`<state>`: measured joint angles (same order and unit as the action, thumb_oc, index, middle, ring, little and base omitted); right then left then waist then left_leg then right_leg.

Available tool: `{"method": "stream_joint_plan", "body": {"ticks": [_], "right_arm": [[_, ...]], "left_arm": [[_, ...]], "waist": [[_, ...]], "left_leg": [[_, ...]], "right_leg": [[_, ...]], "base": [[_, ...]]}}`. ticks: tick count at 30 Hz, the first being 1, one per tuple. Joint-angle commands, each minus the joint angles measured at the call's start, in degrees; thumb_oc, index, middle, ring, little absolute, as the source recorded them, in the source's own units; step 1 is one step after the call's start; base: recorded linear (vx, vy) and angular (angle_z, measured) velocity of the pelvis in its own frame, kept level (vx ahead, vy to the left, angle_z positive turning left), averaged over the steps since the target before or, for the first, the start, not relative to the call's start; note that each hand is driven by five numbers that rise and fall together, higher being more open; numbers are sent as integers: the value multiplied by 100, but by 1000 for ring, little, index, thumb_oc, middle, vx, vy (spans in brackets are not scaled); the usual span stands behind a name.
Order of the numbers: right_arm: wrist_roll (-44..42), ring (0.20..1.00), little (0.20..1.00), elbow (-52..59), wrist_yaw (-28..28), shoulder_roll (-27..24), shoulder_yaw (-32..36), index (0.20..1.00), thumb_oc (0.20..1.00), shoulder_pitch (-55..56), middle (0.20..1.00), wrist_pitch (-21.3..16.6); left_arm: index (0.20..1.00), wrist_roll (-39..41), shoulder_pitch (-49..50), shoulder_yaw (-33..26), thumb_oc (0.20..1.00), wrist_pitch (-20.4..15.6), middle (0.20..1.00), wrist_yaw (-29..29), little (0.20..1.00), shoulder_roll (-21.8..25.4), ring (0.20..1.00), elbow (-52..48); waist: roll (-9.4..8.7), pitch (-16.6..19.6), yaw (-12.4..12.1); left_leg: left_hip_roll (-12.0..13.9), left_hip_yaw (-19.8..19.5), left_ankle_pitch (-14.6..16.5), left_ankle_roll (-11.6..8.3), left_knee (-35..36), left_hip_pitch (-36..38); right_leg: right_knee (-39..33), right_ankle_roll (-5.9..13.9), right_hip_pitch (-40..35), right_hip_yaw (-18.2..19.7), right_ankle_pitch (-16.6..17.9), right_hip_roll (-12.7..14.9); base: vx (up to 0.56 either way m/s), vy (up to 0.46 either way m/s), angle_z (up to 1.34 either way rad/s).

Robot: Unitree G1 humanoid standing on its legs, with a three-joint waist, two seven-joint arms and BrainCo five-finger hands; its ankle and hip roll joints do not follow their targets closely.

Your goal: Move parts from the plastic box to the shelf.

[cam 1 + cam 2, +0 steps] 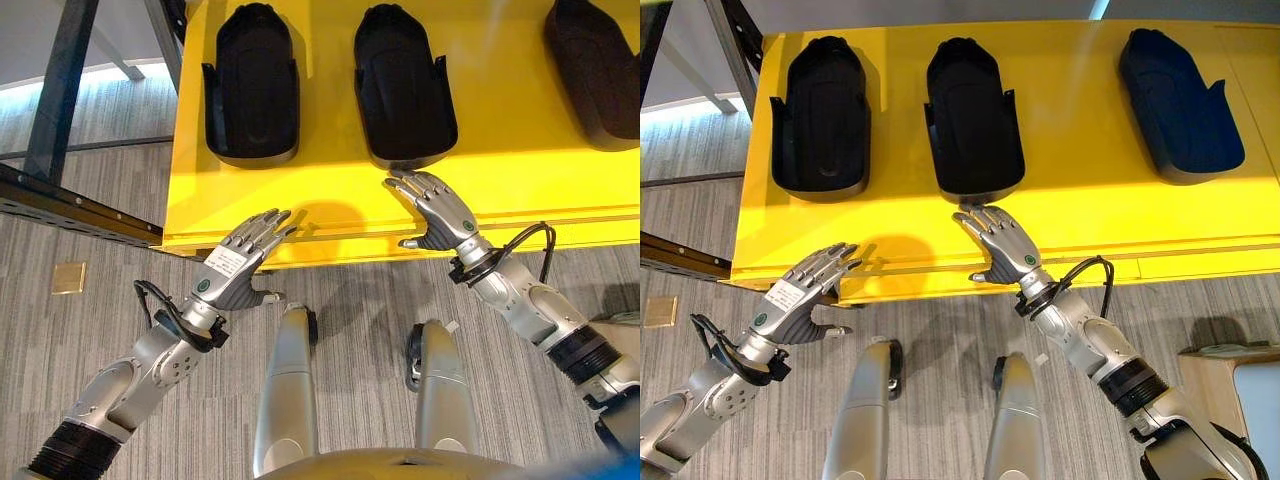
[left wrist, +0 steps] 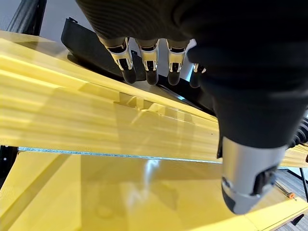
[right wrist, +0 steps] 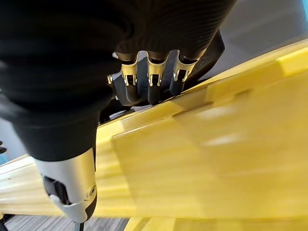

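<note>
1. Three black parts already lie on the yellow shelf (image 1: 1060,215): one part (image 1: 821,115) near its left edge, a middle part (image 1: 973,118), and a third part (image 1: 1180,95) toward the right.
2. The right hand (image 1: 1005,245) is spread, empty, fingertips just beside the middle part at the front edge.
3. The left hand (image 1: 240,262) hovers at the front left corner, fingers straight, empty.
4. No plastic box is visible, so I cannot tell how many parts remain.
</note>
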<state>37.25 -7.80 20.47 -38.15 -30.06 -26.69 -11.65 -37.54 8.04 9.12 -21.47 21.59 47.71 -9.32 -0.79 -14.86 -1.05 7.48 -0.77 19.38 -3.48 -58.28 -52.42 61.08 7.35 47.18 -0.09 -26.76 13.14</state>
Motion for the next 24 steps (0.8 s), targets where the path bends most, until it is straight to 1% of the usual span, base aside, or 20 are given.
{"method": "stream_joint_plan", "body": {"ticks": [1, 14, 22, 24], "right_arm": [[-216, 1000, 1000, -114, 258, 317, -91, 1000, 1000, -228, 1000, 30], [-180, 1000, 1000, -224, 380, 275, 59, 1000, 1000, -389, 1000, 113], [-248, 1000, 1000, -200, 367, 260, 93, 1000, 1000, -391, 1000, 94], [-366, 1000, 1000, -58, 308, 227, 134, 1000, 1000, -248, 1000, 17]], "left_arm": [[1000, 125, 78, 60, 1000, -57, 1000, 195, 1000, 92, 1000, -130], [1000, 160, 125, 0, 1000, -59, 1000, 186, 1000, 151, 1000, -169], [1000, 177, 155, -36, 1000, -46, 1000, 171, 1000, 156, 1000, -164], [1000, 205, 152, -12, 1000, -52, 1000, 158, 1000, 119, 1000, -121]], "waist": [[-110, 487, -48], [-96, 480, -77], [-95, 464, -82], [-101, 447, -51]], "left_leg": [[-176, -61, -124, 422, -30, -116], [-189, -62, -111, 430, -69, -155], [-191, -55, -117, 437, -81, -168], [-196, -54, -122, 437, -82, -165]], "right_leg": [[-336, -347, 531, -176, 981, -262], [-308, -351, 565, -178, 988, -245], [-293, -347, 584, -179, 990, -245], [-283, -351, 597, -170, 998, -253]], "base": [[0, 0, 0], [0, 0, 0], [0, 0, 0], [0, 0, 0]]}}
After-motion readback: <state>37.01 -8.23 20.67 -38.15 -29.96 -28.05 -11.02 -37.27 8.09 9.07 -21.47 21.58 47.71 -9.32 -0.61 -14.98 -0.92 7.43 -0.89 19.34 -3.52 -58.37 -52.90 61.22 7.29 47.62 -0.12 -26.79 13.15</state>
